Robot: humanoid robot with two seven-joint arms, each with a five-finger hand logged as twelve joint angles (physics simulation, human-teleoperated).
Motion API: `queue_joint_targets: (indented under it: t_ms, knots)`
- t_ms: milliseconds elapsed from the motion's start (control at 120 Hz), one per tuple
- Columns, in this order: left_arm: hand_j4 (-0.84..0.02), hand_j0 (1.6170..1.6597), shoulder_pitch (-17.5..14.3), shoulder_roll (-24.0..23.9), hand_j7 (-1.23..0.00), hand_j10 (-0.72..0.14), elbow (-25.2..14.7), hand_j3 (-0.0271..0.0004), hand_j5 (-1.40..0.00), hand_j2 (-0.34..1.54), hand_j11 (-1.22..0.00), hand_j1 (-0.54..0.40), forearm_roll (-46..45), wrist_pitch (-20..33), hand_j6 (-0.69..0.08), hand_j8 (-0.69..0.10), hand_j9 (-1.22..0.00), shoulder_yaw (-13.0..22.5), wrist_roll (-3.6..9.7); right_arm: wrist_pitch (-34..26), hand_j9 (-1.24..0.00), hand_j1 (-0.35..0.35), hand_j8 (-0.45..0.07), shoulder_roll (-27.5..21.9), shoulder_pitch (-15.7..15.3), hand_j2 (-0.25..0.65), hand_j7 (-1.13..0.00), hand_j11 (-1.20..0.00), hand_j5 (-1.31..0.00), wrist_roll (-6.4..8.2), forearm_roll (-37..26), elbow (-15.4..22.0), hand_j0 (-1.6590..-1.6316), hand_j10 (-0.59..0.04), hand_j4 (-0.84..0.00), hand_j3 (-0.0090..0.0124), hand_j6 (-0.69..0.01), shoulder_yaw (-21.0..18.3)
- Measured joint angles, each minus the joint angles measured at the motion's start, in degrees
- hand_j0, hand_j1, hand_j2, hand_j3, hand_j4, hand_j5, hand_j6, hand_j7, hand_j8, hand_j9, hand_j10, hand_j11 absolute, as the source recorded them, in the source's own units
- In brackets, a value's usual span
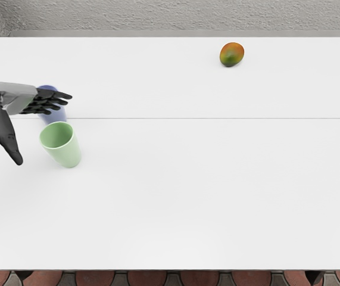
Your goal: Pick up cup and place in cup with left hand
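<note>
the left hand [28,98] is wide open and empty, partly hiding the blue cup [56,115]. the green cup [68,151] is on the desk [187,185], just to the near right of the hand.

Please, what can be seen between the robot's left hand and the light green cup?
In the head view, part of a blue cup shows between the left hand and the green cup; the hand partly hides it.
</note>
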Motion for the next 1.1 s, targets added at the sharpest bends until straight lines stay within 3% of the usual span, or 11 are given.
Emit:
queue_joint_targets:
  t_ms: [133, 183, 225, 300, 342, 408, 475, 658, 758, 892, 1100]
  knots:
    - [-0.006, 1.658, -0.3, -0.8, 0.0, -0.006, -0.7, 0.0, 0.0, 0.0, 0.0, 0.349, 0.1, 0.0, -0.008, -0.007, 0.0, -0.2, 0.2, -0.3, -0.04, -0.311, -0.032, 0.0, 0.0, -0.006, -0.04, -0.04, -0.04, -0.07, 0.0, -1.2, -1.6581, -0.032, -0.032, 0.0, -0.032, 0.1]
    - [-0.007, 1.658, -2.5, -1.9, 0.0, -0.006, -0.8, 0.0, 0.0, 0.0, 0.0, 0.349, 0.2, 0.0, -0.008, -0.008, 0.0, -0.2, 1.19, -0.3, -0.04, -0.311, -0.032, 0.0, 0.0, -0.006, -0.04, -0.04, -0.04, -0.15, 0.1, -1.3, -1.6581, -0.032, -0.032, 0.0, -0.031, 0.1]
    - [-0.006, 1.658, -5.0, -4.2, 0.0, -0.005, -0.9, 0.0, 0.0, 0.0, 0.0, 0.349, 0.3, 0.0, -0.007, -0.007, 0.0, -0.2, 4.43, -0.3, -0.04, -0.311, -0.032, 0.0, 0.0, -0.006, -0.04, -0.04, -0.04, -0.19, 0.1, -1.3, -1.6581, -0.032, -0.032, 0.0, -0.032, 0.2]
    - [-0.005, 1.658, -5.9, -7.8, 0.0, -0.005, -1.2, 0.0, 0.0, 0.0, 0.0, 0.349, 0.4, 0.0, -0.007, -0.006, 0.0, -0.3, 13.99, -0.4, -0.04, -0.311, -0.032, 0.0, 0.0, -0.006, -0.04, -0.04, -0.04, -0.24, 0.1, -1.3, -1.6581, -0.032, -0.032, 0.0, -0.032, 0.1]
    - [-0.005, 1.658, -6.5, -7.5, 0.0, -0.005, -2.0, 0.0, 0.0, 0.0, 0.0, 0.349, 1.0, 0.0, -0.006, -0.006, 0.0, -0.3, 17.9, -0.4, -0.04, -0.311, -0.032, 0.0, 0.0, -0.006, -0.04, -0.04, -0.04, -0.25, 0.1, -1.3, -1.6581, -0.032, -0.032, 0.0, -0.032, 0.1]
    - [-0.006, 1.658, -7.6, -7.3, 0.0, -0.005, -4.2, 0.0, 0.0, 0.0, 0.0, 0.349, 2.9, 0.0, -0.007, -0.006, 0.0, -0.4, 21.96, -0.3, -0.04, -0.311, -0.032, 0.0, 0.0, -0.006, -0.04, -0.04, -0.04, -0.27, 0.1, -1.3, -1.6581, -0.032, -0.032, 0.0, -0.032, 0.1]
    - [-0.005, 1.658, -8.6, -7.0, 0.0, -0.005, -6.9, 0.0, 0.0, 0.0, 0.0, 0.349, 5.2, 0.2, -0.007, -0.006, 0.0, -0.5, 24.23, -0.3, -0.04, -0.311, -0.032, 0.0, 0.0, -0.006, -0.04, -0.04, -0.04, -0.27, 0.1, -1.2, -1.6581, -0.032, -0.032, 0.0, -0.032, 0.1]
    - [-0.005, 1.658, -7.2, -8.4, 0.0, -0.004, -12.3, 0.0, 0.0, 0.0, 0.0, 0.349, 14.0, 8.7, -0.006, -0.006, 0.0, -0.2, 26.32, -0.2, -0.04, -0.311, -0.032, 0.0, -0.1, -0.006, -0.04, -0.04, -0.04, -0.15, 0.1, -0.9, -1.6581, -0.032, -0.032, 0.0, -0.032, 0.1]
    - [-0.006, 1.658, -3.6, -9.7, 0.0, -0.005, -13.7, 0.0, 0.0, 0.0, 0.0, 0.349, 19.9, 15.9, -0.007, -0.007, 0.0, 0.0, 26.59, -0.2, -0.04, -0.311, -0.032, 0.0, -0.1, -0.006, -0.04, -0.04, -0.04, -0.05, 0.1, -0.8, -1.6581, -0.032, -0.032, 0.0, -0.032, 0.1]
    - [-0.006, 1.658, 1.0, -15.3, 0.0, -0.005, -14.9, 0.0, 0.0, 0.0, 0.0, 0.349, 26.8, 23.4, -0.007, -0.007, 0.0, 0.1, 26.71, -0.1, -0.04, -0.311, -0.032, 0.0, 0.0, -0.006, -0.04, -0.04, -0.04, 0.04, 0.1, -0.8, -1.6581, -0.032, -0.032, 0.0, -0.032, 0.1]
    - [-0.036, 1.658, 4.1, -15.5, -0.04, -0.036, -15.4, 0.0, -0.04, 0.01, -0.04, 0.313, 31.5, 27.6, -0.038, -0.037, -0.04, 0.1, 26.75, -0.1, -0.04, -0.311, -0.032, 0.0, 0.0, -0.006, -0.04, -0.04, -0.04, 0.03, 0.1, -0.8, -1.6581, -0.032, -0.032, 0.0, -0.032, 0.1]
